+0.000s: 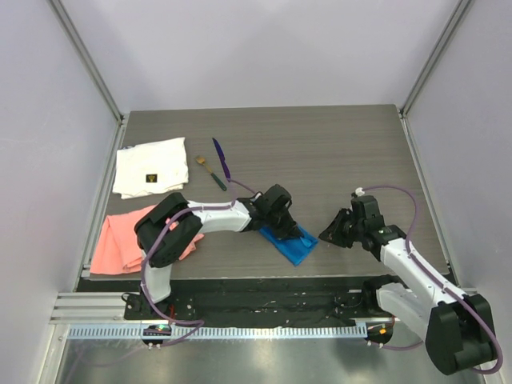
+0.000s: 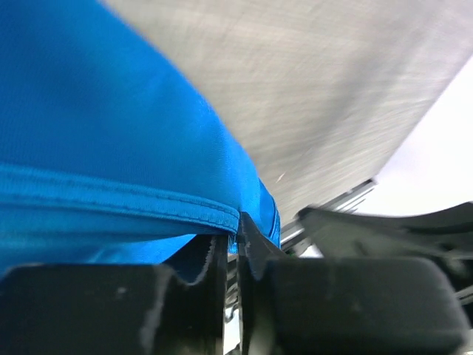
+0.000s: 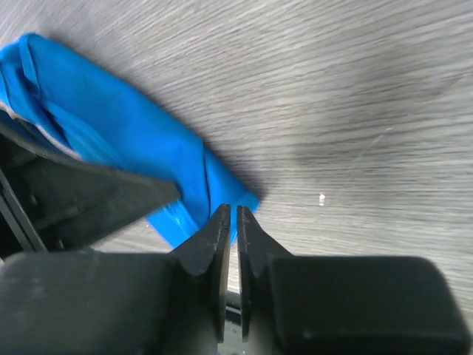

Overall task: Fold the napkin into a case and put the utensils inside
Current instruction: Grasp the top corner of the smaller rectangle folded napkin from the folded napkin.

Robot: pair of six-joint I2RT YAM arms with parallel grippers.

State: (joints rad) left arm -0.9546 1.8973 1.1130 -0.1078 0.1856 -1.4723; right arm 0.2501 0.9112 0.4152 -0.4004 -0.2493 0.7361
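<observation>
napkin (image 1: 292,242) folded, near front of table (image 1: 360,152) | left gripper (image 2: 235,222) pinched shut on its hem | right gripper (image 3: 230,213) closed at its corner, catch unclear | risk: I pull, thin pinch slips, fold flops open

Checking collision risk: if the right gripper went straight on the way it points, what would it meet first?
The napkin: its corner sits at the tips of the right gripper, apparently pinched. Just beyond is the left gripper, holding the same cloth; the gap between them is hard to judge.

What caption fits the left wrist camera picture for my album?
Left end effector pinching the hem of the bright blue soft cloth napkin, grey wood-grain table behind.
</observation>
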